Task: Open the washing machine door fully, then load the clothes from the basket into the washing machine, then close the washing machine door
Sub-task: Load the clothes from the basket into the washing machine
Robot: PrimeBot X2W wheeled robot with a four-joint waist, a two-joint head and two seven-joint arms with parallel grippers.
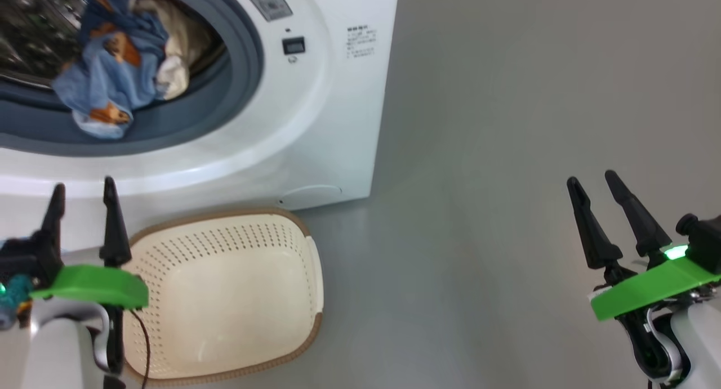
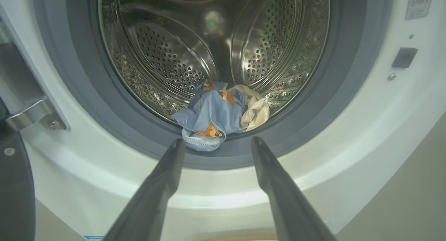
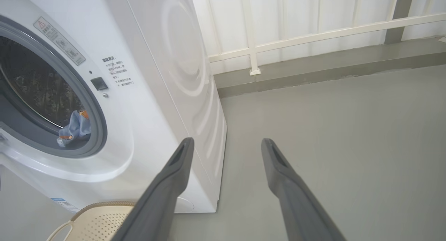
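Grey floor (image 1: 507, 152) bears the empty basket (image 1: 315, 276) before the washer (image 1: 315, 113), clothes (image 1: 112, 68) lie at the drum (image 2: 167, 52) mouth, part on the gasket (image 1: 242, 68), left gripper (image 1: 83, 184) and right gripper (image 1: 592, 178) stand wide and bare, so we judge loading done, the next move being to nudge cloth inward and swing the door (image 2: 15, 185) shut.

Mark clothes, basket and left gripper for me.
clothes (image 2: 212, 112), left wrist view, middle of the blue piece.
basket (image 1: 225, 304), head view, bare perforated bottom.
left gripper (image 1: 83, 184), head view, midway between the fingertips.
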